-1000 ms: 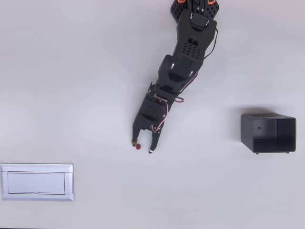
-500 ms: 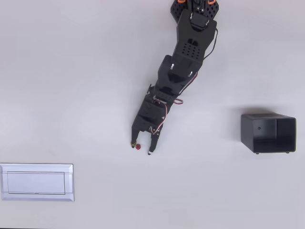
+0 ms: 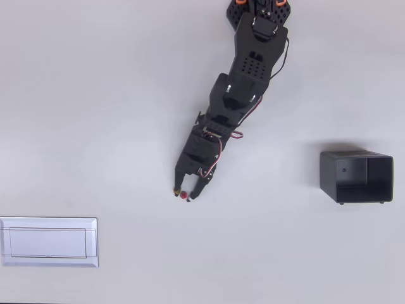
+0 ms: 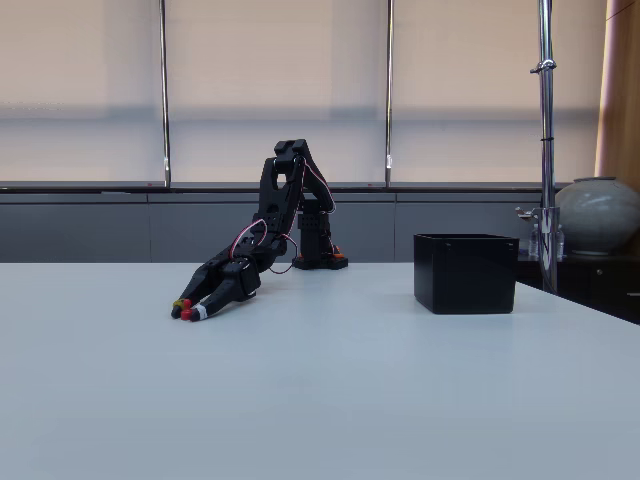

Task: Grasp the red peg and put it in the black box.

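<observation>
The tiny red peg (image 3: 183,196) lies on the white table left of centre in the overhead view. My black gripper (image 3: 184,195) reaches down over it, one fingertip on each side, and the jaws are drawn in against the peg. In the fixed view the gripper (image 4: 187,312) rests low on the table with a red spot at its tips. The black box (image 3: 355,177) stands open-topped at the right, well away from the gripper, and it also appears in the fixed view (image 4: 465,273).
A flat white tray (image 3: 49,242) lies at the lower left of the overhead view. The arm's base (image 3: 258,11) sits at the top edge. Bare table separates the gripper from the box.
The finger on the right in the overhead view has swung inward toward the peg, narrowing the gap. The arm and the peg stay where they were.
</observation>
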